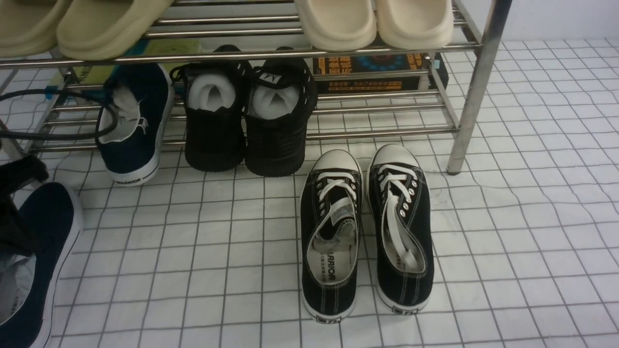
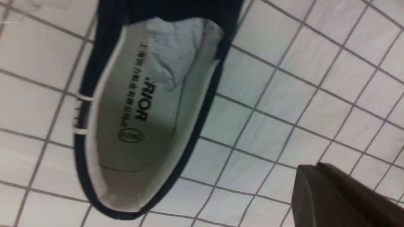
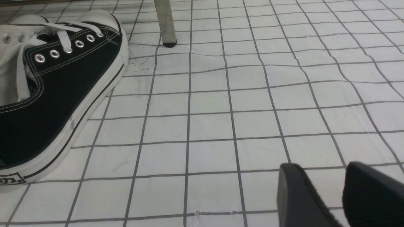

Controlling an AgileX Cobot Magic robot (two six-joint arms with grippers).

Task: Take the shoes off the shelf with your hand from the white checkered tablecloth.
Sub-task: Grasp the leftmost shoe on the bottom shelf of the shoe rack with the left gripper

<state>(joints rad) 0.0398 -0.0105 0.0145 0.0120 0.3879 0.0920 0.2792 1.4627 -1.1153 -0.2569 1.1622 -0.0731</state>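
Front view, nearest first: one navy slip-on (image 1: 54,217) lies on the white checkered tablecloth (image 1: 541,203), in front of the shelf (image 1: 475,96) near its left end, toe toward it, pale paper inside. The left gripper (image 1: 18,227), partly cut off by the picture's edge, is over this shoe in that view; its jaws are pressed together. Whether it touches the shoe, I cannot tell. The left wrist view shows the shoe's opening and printed insole beside the fingertips, with nothing pinched between them.

The right gripper (image 3: 322,167), seen only in its wrist view, has its jaws spread, nothing between them, above the cloth in front of the shelf.

Also in front of the shelf, toward its right end, two black lace-up sneakers (image 1: 404,232) with white toe caps stand side by side on the cloth, toes toward it.

On the shelf's lower tier, at the left, the other navy slip-on (image 1: 140,145) rests with its heel past the front bar. Just beside it are black knit sneakers (image 1: 275,140). The shelf's upper tier bears green clogs (image 1: 113,31) at left and cream clogs (image 1: 338,36) at right. Behind the shelf's front bars is a dark item with orange lettering (image 1: 377,87).
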